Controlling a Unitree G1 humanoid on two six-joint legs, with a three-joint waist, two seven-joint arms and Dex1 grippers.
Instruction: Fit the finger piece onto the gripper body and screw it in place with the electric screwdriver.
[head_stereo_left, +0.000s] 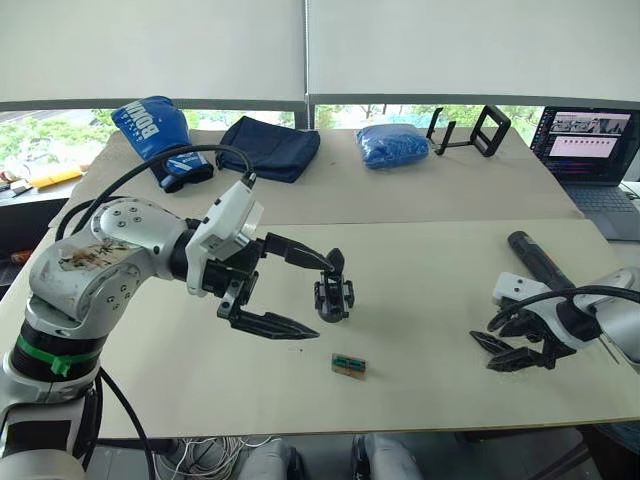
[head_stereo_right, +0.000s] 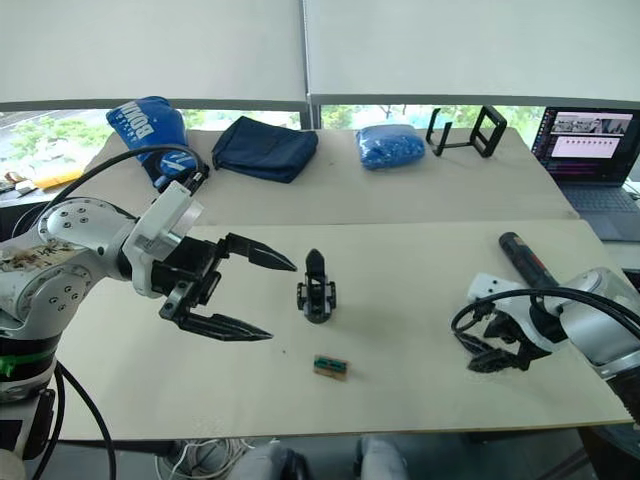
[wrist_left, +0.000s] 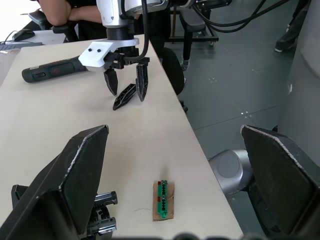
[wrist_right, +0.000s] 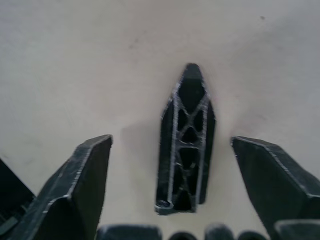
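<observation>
Left eye view: the left end effector (head_stereo_left: 300, 292) is held above the surface (head_stereo_left: 420, 330) left of centre, its fingers spread wide. The gripper body (head_stereo_left: 333, 292) stands upright near mid-surface, just beyond the fingertips and not touched by them. A small green-and-tan block (head_stereo_left: 349, 365) lies toward the near edge, close to the body. At the right edge the right end effector (head_stereo_left: 508, 352) is lowered to the surface, fingers apart. The screwdriver (head_stereo_left: 538, 260) lies behind it, toward the far right.

Right eye view: same layout. On the far table sit a blue boxing glove (head_stereo_right: 148, 128), a dark folded cloth (head_stereo_right: 265, 147), a blue bundle (head_stereo_right: 391, 146) and a black stand (head_stereo_right: 470, 130); a laptop (head_stereo_right: 590, 150) is at far right.

Left wrist view: the two spread fingers (wrist_left: 75, 175) frame the block, which lies near the surface edge; the body shows partly at one finger. Farther along, the right end effector stands over the finger piece (wrist_left: 124, 96), with the screwdriver lying behind. A person's arm (wrist_left: 62, 12) rests on a desk beyond.

Right wrist view: the finger piece (wrist_right: 186, 140) lies flat on the surface between the open fingers (wrist_right: 80, 180), apparently touching neither, though the near end is hard to read.
</observation>
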